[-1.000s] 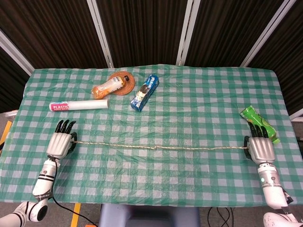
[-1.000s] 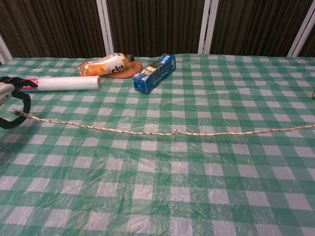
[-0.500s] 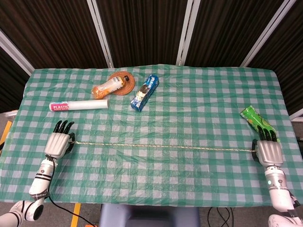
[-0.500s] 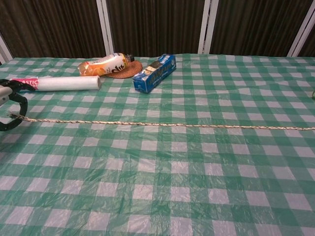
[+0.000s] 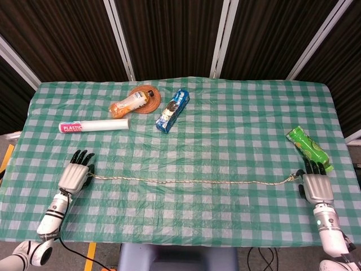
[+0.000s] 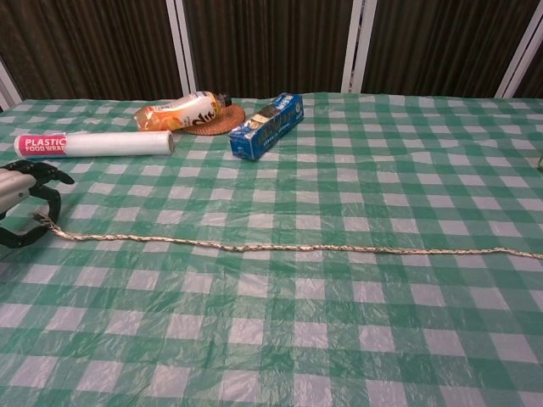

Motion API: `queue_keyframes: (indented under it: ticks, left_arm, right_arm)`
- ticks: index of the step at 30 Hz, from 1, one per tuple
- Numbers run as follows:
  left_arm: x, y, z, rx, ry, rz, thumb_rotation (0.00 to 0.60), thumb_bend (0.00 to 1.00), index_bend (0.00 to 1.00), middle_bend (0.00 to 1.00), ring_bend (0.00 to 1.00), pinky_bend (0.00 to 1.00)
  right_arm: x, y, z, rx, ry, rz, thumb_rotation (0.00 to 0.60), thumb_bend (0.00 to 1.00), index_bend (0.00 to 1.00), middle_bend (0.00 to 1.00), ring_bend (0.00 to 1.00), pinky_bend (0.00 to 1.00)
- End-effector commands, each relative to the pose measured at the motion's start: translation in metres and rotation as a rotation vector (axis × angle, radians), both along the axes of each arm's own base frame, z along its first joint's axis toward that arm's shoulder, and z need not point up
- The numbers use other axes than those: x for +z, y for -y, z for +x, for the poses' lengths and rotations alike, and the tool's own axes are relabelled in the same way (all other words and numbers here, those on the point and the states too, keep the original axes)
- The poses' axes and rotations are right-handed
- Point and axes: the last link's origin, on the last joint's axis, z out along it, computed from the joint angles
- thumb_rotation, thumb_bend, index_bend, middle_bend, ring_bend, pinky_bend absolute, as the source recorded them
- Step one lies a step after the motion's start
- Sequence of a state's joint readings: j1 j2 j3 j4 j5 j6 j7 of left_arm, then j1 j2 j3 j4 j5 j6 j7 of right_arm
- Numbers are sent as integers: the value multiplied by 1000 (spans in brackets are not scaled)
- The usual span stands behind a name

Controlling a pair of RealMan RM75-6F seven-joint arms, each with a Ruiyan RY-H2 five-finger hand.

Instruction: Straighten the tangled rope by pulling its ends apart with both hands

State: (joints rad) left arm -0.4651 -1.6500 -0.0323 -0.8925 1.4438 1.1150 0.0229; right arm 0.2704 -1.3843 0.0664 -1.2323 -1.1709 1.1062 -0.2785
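The rope [image 5: 192,182] lies nearly straight across the near part of the checked bench [image 5: 237,124], well in front of the blue box [image 5: 172,110]. Its left end runs in under the fingers of the left hand [image 5: 75,175], which pinches it; its right end meets the right hand [image 5: 314,181], whose fingers are curled over it and hold it. Just beyond the right hand lies a green packet [image 5: 307,148]. Left of the blue box are an orange bottle [image 5: 128,104] and a white roll [image 5: 93,125].
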Motion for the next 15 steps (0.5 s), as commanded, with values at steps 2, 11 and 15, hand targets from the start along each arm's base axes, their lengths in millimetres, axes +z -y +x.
queue_keyframes:
  ticks: [2, 11, 15]
  left_arm:
    - [-5, 4, 0, 2, 4, -25, 600, 460, 514, 106, 0, 46]
    - [10, 12, -3, 50, 52, -14, 600, 415, 0, 1, 0, 39]
    - [30, 21, -3, 66, 94, 9, 600, 413, 0, 0, 0, 39]
  right_arm:
    - [-4, -1, -1, 2, 0, 12, 600, 560, 403, 97, 0, 0]
    - [8, -5, -2, 4, 16, -36, 600, 560, 256, 55, 0, 0]
    - [18, -14, 4, 27, 39, -64, 600, 519, 50, 2, 0, 0]
